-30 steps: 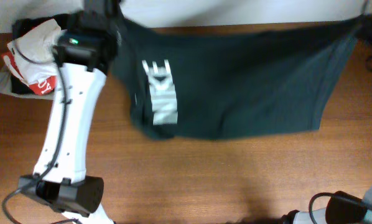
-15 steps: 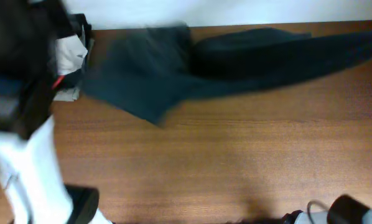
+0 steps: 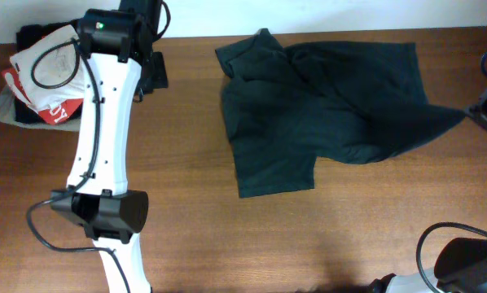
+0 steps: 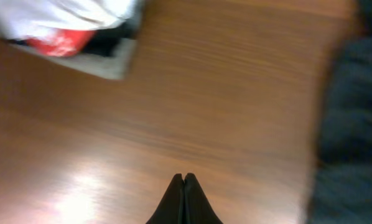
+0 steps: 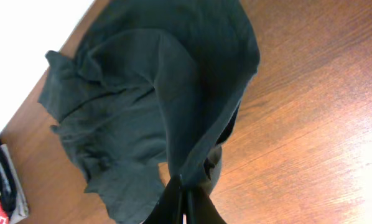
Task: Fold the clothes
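Right gripper [image 5: 185, 194] is pinching a corner of the teal T-shirt [image 3: 309, 122], which is lying crumpled toward the table's [image 3: 325, 236] far right side; left gripper [image 4: 184, 186] is hovering closed and empty over the table. Folding is seemingly yet to begin.

Red garment [image 3: 52, 106], left end of desk [image 3: 309, 236], under white garment [image 3: 28, 85]: white lettering, partly covered and turned away, a few rounded characters only, not readable as a word. Left wrist view of same red patch: blurred, nothing readable. T-shirt [image 3: 309, 114]: white print, now hidden.
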Controlling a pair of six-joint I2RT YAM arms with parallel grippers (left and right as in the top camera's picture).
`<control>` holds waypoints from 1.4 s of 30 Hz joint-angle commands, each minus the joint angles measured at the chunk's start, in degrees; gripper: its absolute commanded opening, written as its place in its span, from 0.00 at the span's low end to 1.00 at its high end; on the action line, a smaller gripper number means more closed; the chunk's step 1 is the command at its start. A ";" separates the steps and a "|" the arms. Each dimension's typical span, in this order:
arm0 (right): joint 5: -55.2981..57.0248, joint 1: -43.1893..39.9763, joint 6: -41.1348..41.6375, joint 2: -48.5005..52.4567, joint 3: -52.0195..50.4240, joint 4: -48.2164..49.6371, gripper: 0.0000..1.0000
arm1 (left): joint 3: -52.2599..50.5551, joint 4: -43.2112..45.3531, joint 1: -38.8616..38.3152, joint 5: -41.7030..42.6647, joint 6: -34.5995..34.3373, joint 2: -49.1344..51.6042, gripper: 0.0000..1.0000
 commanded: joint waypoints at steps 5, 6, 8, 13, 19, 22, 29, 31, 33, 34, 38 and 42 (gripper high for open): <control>11.82 -0.42 1.18 0.11 -2.89 2.23 0.42 | -12.94 0.76 -5.95 18.60 5.35 -0.76 0.17; 13.00 -0.42 1.73 0.74 -2.91 2.23 0.80 | -16.09 2.10 -7.21 18.62 5.35 -0.76 0.17; 12.92 -0.42 1.75 1.53 -2.93 2.12 0.99 | -21.88 5.97 -9.40 19.47 5.35 -0.76 0.23; 12.92 -0.37 1.73 2.73 -2.93 1.64 0.99 | -35.30 19.12 -14.12 24.65 6.45 -0.76 0.64; 12.70 -0.09 1.70 2.78 -5.20 1.05 0.99 | -44.72 28.85 -18.10 27.63 7.06 -0.66 0.71; 12.50 1.22 1.70 2.78 -7.67 1.29 0.99 | -46.75 31.10 -18.67 27.63 7.02 -0.66 0.57; 12.24 7.48 1.73 2.78 -13.81 3.34 0.99 | -48.02 34.10 -18.62 27.63 4.20 0.59 0.15; 12.26 9.64 1.73 2.78 -15.21 4.76 1.00 | -48.02 35.28 -18.62 27.65 3.32 1.66 0.10; 12.28 12.11 1.73 2.78 -16.65 6.49 1.00 | -48.02 35.74 -18.62 28.76 2.64 3.48 0.01; 12.28 13.14 1.73 2.78 -17.14 7.06 1.00 | -48.02 35.67 -18.62 30.03 2.67 4.48 0.01; 12.31 15.56 1.73 2.99 -17.42 7.93 0.99 | -48.02 35.47 -18.62 31.54 2.67 7.76 0.01; 12.28 16.26 1.73 2.99 -17.44 7.89 0.99 | -48.02 34.03 -18.51 31.30 2.69 8.83 0.00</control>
